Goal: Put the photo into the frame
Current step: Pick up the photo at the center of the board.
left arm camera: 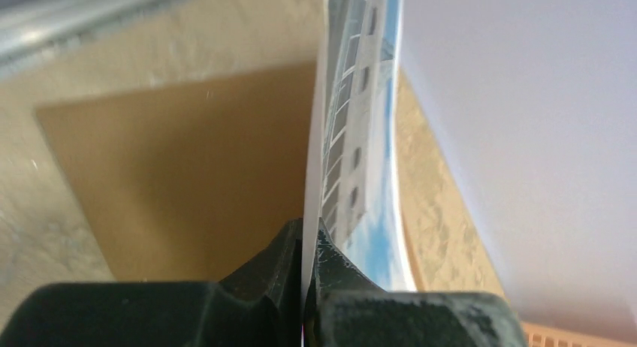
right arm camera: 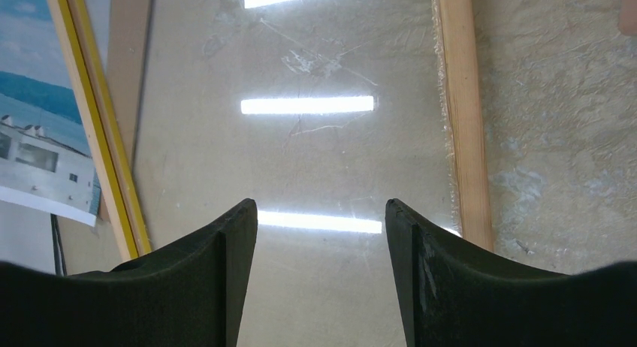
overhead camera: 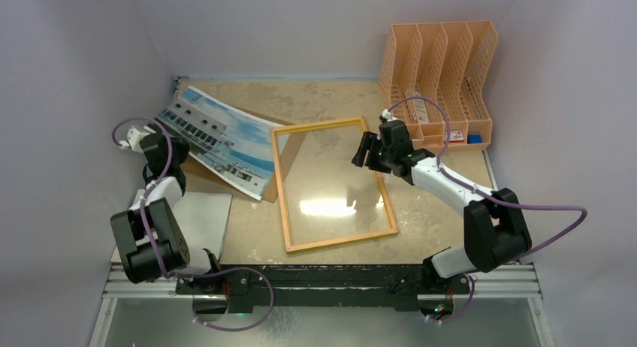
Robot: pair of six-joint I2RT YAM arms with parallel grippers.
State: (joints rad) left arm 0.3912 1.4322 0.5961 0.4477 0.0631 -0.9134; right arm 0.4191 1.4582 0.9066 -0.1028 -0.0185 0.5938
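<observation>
The photo (overhead camera: 218, 137), a print of a white building under blue sky, lies at the back left, with its left end raised. My left gripper (overhead camera: 170, 142) is shut on that end. In the left wrist view the thin sheet (left arm camera: 360, 137) stands edge-on, pinched between the two black fingertips of the gripper (left arm camera: 309, 230). The frame (overhead camera: 280, 189) lies flat in the middle of the table, its glass reflecting the lights. My right gripper (overhead camera: 364, 153) hovers open over the frame's far right part. Its wrist view shows empty jaws (right arm camera: 321, 212) above the glass, between the frame's rails (right arm camera: 460, 114).
A brown backing board (left arm camera: 188, 167) lies under the photo. A grey-white flat panel (overhead camera: 203, 219) sits by the left arm's base. A peach file rack (overhead camera: 439, 76) stands at the back right. White walls close in the table on three sides.
</observation>
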